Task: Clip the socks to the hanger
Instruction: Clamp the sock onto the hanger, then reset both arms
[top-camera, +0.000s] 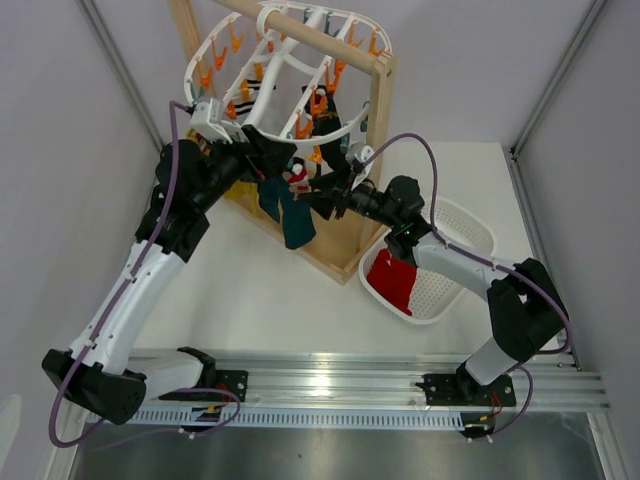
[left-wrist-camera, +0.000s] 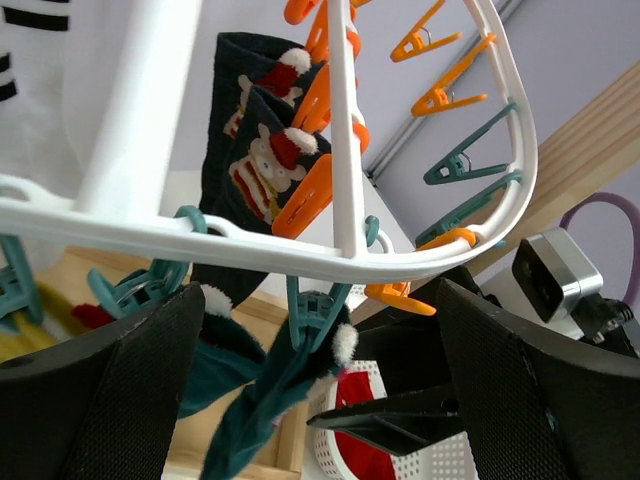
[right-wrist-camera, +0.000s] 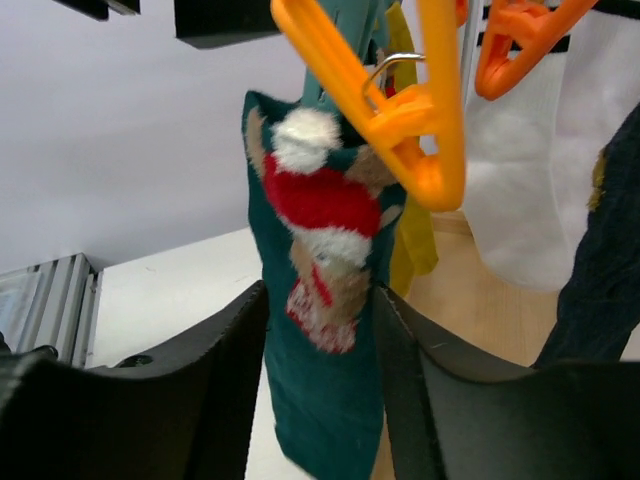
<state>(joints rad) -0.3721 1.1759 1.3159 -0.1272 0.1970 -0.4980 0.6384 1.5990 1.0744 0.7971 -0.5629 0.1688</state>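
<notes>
The white hanger (top-camera: 290, 75) hangs from the wooden rack, and its ring crosses the left wrist view (left-wrist-camera: 300, 255). A teal sock with a Santa figure (top-camera: 292, 218) hangs from a teal peg (left-wrist-camera: 315, 310) on the ring. My left gripper (top-camera: 268, 165) is wide open, with its fingers (left-wrist-camera: 110, 400) on either side of that peg and sock (left-wrist-camera: 255, 405). My right gripper (top-camera: 318, 195) is partly open. Its fingers (right-wrist-camera: 180, 400) stand close on both sides of the flat teal sock (right-wrist-camera: 320, 340). A red sock (top-camera: 395, 280) lies in the basket.
A white perforated basket (top-camera: 455, 250) stands at the right of the wooden rack (top-camera: 380, 120). A navy Santa sock (left-wrist-camera: 250, 160), a white striped sock (right-wrist-camera: 520, 200) and a yellow sock (right-wrist-camera: 415, 240) hang on the hanger. Orange pegs (right-wrist-camera: 400, 110) dangle close by.
</notes>
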